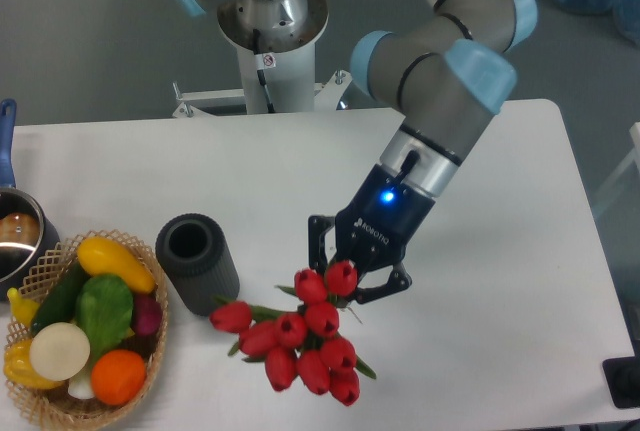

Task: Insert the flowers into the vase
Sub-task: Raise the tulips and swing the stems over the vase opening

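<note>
Flowers [297, 341], a bunch of red tulip buds with green stems and leaves, hung in the claw [352, 273], just right of the vase [198, 263] and lower in the frame. The claw's 2 black fingers were closed around the stems near the top of the bunch, and the buds spread down and to the left below them. The leftmost bud appeared just beside the base of the vase in the frame; whether it touched the vase could not be determined. Contact between the bunch and the table [520, 251] could not be determined either.

The vase, a dark ribbed cylinder, stood on the white table with its round mouth open and facing up. A woven basket [150, 371] stood left of the vase, just beside it, and held toy produce: a yellow piece, a green piece, a dark purple piece, a white disc and an orange ball. A metal pot [18, 236] with a blue handle stood further left of the vase, at the frame edge. The arm [440, 101], grey with light blue joint caps, reached in from right of the vase and above it.
</note>
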You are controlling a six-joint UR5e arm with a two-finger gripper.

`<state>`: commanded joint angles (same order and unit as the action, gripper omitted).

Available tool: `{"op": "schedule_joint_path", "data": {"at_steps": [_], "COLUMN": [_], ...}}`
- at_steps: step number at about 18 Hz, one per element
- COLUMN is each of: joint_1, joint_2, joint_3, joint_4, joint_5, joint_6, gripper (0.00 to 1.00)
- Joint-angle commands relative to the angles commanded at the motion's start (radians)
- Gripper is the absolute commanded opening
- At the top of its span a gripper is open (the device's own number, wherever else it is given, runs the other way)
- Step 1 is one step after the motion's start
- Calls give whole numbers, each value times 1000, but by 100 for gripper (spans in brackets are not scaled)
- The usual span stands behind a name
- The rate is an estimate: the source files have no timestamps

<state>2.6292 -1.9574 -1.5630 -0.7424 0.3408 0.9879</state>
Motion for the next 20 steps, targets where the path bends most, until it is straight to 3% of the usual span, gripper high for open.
{"op": "schedule_joint_path", "data": {"at_steps": [4,12,20], "joint_1": [11,-1,0], "joint_2": [41,92,225], "joint_3": [-41,-54,-166], "joint_4": [3,3,2], "joint_5": [-51,-157,-236], "joint_6": [2,29,20], "gripper": [4,5,7]}}
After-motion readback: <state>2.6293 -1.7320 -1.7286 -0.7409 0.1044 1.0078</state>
